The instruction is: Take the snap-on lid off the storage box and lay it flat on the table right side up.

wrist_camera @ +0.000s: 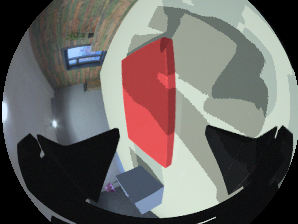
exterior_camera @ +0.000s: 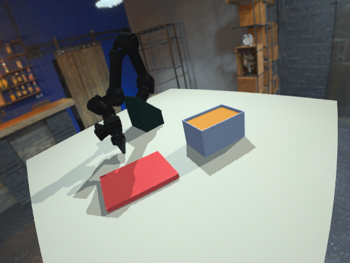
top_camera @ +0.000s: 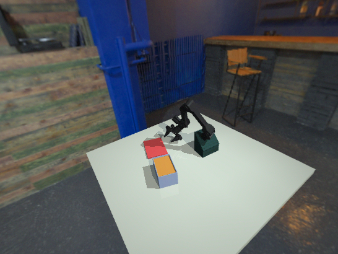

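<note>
The red lid (top_camera: pixel 155 148) (exterior_camera: pixel 141 176) (wrist_camera: pixel 148 100) lies on the table (top_camera: pixel 216 198) (exterior_camera: pixel 256 205), apparently flat, with its smooth face up and its rim down. The storage box (top_camera: pixel 168 180) (exterior_camera: pixel 205 141) (wrist_camera: pixel 149 199) stands upright and open beside it, blue-grey outside, with an orange surface (top_camera: pixel 164 165) (exterior_camera: pixel 215 118) inside. A narrow gap separates lid and box. My gripper (top_camera: pixel 169 139) (exterior_camera: pixel 113 147) (wrist_camera: pixel 164 132) is wide open and empty, just off the lid's long edge on the arm's side and a little above it. The lid's underside is hidden.
The dark green arm base (top_camera: pixel 207 148) (exterior_camera: pixel 144 116) stands on the table behind the gripper, on the arm's side of the lid and box. The arm's shadow falls across part of the lid. The table's edge lies beyond the lid's far side in the wrist view.
</note>
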`<state>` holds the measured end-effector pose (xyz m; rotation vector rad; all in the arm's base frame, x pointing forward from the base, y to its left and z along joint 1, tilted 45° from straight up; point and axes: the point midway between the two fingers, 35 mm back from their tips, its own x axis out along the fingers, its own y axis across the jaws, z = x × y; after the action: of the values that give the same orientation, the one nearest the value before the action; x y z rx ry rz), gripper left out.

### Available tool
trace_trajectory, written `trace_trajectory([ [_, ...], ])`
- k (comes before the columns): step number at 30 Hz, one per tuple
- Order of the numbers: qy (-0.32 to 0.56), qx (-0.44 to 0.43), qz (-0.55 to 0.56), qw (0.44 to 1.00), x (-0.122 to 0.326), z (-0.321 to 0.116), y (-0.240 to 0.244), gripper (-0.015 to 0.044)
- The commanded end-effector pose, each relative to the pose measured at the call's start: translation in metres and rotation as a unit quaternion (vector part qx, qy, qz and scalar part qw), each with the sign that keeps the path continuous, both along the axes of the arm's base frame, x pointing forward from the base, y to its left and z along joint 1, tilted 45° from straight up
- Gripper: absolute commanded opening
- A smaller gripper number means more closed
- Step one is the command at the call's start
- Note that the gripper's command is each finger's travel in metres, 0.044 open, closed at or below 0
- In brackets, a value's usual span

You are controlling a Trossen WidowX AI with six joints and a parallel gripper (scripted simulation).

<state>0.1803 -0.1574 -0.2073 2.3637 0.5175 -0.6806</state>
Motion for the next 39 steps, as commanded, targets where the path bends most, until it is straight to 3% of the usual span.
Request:
trace_trajectory([
  [1, -0.001, 0.002, 0.0, 1.0, -0.009, 0.002, 0.004, 0.044],
  [39, 0.001, 0.001, 0.0, 1.0, -0.042, 0.047, -0.03, 0.044],
])
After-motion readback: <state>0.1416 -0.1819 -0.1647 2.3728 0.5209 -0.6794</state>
